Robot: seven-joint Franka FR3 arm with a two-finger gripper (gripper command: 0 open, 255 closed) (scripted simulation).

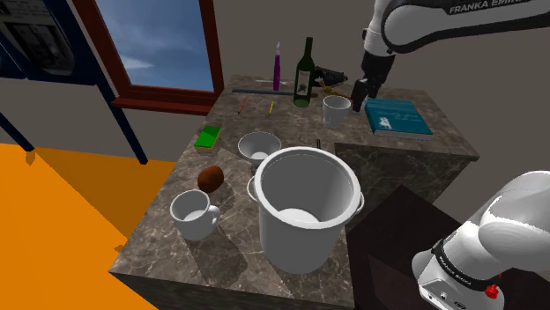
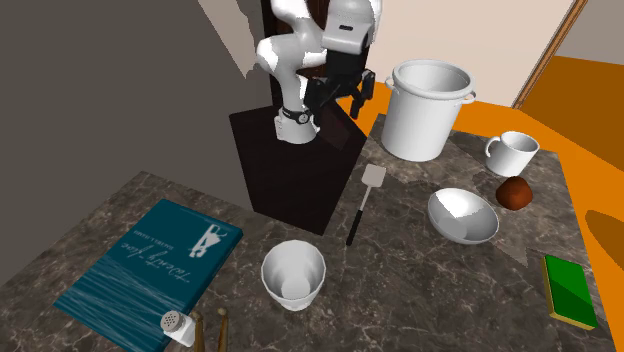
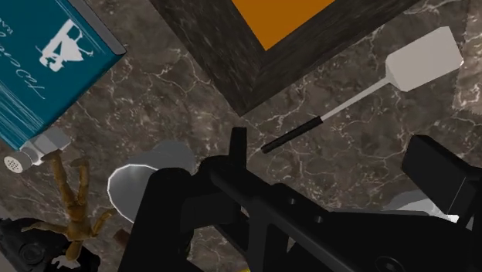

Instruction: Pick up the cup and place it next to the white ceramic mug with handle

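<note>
The tool (image 1: 359,99) hangs over the far end of the counter (image 1: 401,157), its fingers spread and holding nothing. In the shoulder view it sits just right of the cup (image 1: 336,110) and a little above it. I cannot tell whether it touches the rim.

The cup is white, upright and has no handle. It stands on the counter between the teal book (image 2: 150,265) and the black-handled spatula (image 2: 362,205), with a green bottle (image 1: 304,75) near it. In the wrist view part of the cup (image 3: 143,170) shows beside the tool's black body, and a shaker (image 3: 39,147) lies at the book's corner.

The mug (image 1: 194,214) stands well apart at the counter's other end, beside a big white pot (image 1: 304,207). A white bowl (image 1: 259,145) and a brown ball (image 1: 210,179) lie between cup and mug. A green sponge (image 1: 209,135) lies near the bowl.
</note>
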